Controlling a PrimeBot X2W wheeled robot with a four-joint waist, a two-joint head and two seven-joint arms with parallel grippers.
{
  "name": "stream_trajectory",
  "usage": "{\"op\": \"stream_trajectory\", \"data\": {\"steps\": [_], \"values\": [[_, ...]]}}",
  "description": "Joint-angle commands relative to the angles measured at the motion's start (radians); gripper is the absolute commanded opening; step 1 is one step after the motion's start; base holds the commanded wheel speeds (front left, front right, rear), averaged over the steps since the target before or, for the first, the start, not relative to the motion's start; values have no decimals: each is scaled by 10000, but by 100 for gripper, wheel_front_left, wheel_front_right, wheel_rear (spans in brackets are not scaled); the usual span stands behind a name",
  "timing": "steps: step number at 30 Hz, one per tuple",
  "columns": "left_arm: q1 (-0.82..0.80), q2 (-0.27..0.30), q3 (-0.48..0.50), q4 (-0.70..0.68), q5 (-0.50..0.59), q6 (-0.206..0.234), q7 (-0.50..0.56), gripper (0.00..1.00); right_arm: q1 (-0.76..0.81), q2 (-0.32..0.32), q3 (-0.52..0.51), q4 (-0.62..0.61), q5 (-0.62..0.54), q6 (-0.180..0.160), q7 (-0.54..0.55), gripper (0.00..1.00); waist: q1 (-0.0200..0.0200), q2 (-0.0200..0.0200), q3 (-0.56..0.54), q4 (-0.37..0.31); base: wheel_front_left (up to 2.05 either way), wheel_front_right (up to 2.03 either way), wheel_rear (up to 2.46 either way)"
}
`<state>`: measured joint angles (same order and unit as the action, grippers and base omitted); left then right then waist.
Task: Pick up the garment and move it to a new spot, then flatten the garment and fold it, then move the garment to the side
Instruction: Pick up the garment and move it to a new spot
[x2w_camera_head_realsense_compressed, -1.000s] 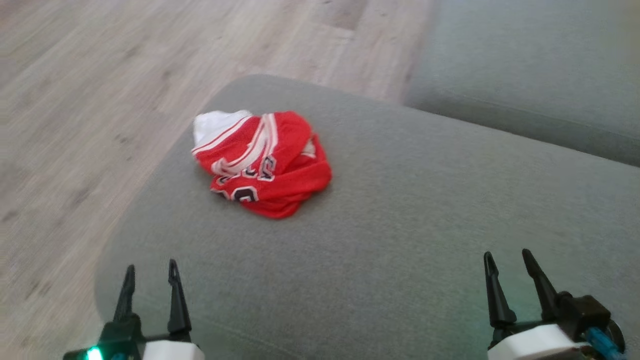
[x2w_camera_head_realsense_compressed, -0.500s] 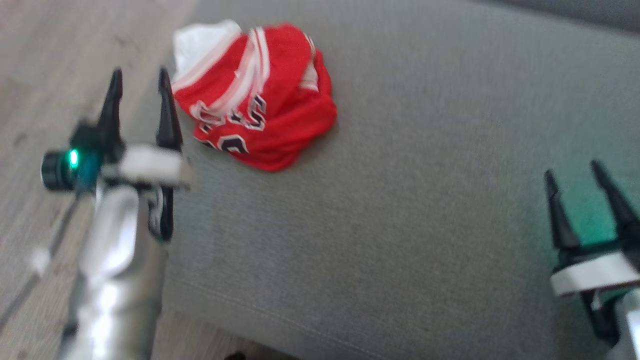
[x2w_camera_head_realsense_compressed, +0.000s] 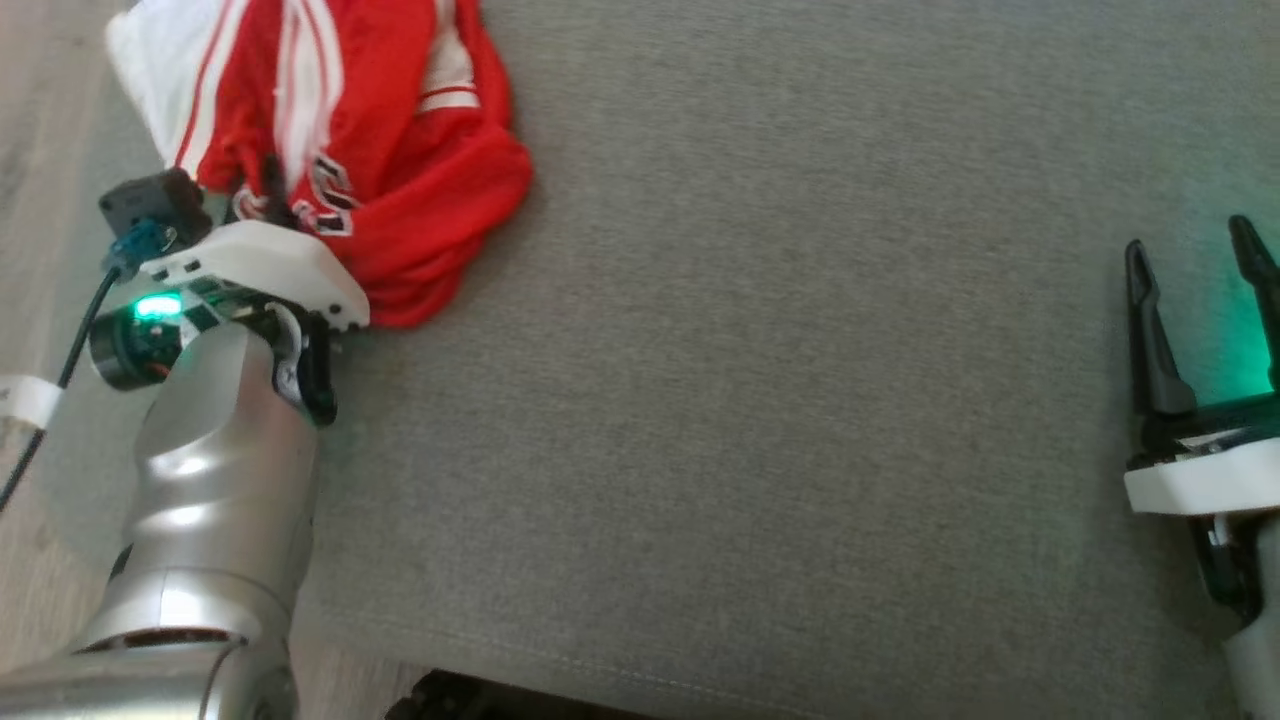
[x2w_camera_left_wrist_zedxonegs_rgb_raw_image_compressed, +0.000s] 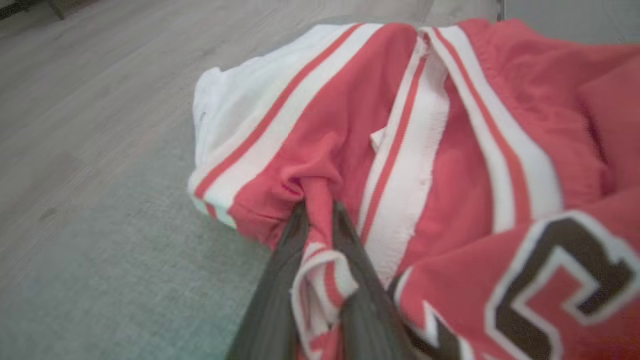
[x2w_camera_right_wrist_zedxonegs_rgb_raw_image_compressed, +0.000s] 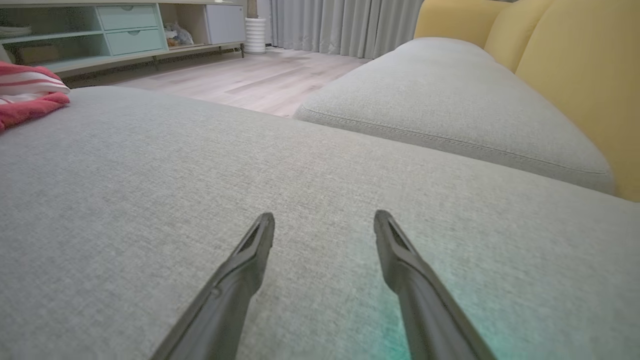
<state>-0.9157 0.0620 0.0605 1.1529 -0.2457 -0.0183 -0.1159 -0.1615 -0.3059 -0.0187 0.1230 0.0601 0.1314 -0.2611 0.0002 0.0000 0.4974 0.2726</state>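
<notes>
The garment (x2w_camera_head_realsense_compressed: 400, 150) lies bunched at the cushion's (x2w_camera_head_realsense_compressed: 800, 400) left edge, one fold clenched in the left end effector (x2w_camera_left_wrist_zedxonegs_rgb_raw_image_compressed: 317, 207). The right end effector (x2w_camera_head_realsense_compressed: 1195, 250) hangs released over the cushion's right. Lift slowly, since the pinch looks thin.

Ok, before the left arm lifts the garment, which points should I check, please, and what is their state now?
1. Grip: left claw shut on a fold of the garment: ok.
2. Fold held deep enough for lifting: cannot tell.
3. Other arm: right claw open, apart from the garment: ok.
4. Bare sofa cushion beside the garment for a new spot: ok.
5. Flatness: garment crumpled: not ok.
</notes>
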Motion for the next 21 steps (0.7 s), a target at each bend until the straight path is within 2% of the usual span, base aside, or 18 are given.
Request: {"op": "stream_trajectory", "data": {"steps": [1,6,11,16,21], "values": [[-100,519,69,-71,97,-40,-464,0,205,-30,162,27,-72,-7,-7,100,-2,0,-58,-148,0,0,0],[-593,868,-508,-519,734,-3,-1336,0,197,376,321,251,-51,-7,-7,100,-2,0,-933,-402,0,0,0],[-1235,1125,-1214,-2075,1480,-92,-1450,0,281,957,588,500,24,-7,-7,100,-2,0,-2298,-1003,0,0,0],[-1757,1169,-1977,-3633,1920,-630,-1455,0,525,1578,796,679,130,-7,-7,100,-2,0,-3688,-2094,0,0,0],[-2364,1026,-2682,-4449,1772,-1017,-978,0,828,1984,869,689,223,-7,-7,100,-2,0,-4539,-3401,0,0,0]]}}
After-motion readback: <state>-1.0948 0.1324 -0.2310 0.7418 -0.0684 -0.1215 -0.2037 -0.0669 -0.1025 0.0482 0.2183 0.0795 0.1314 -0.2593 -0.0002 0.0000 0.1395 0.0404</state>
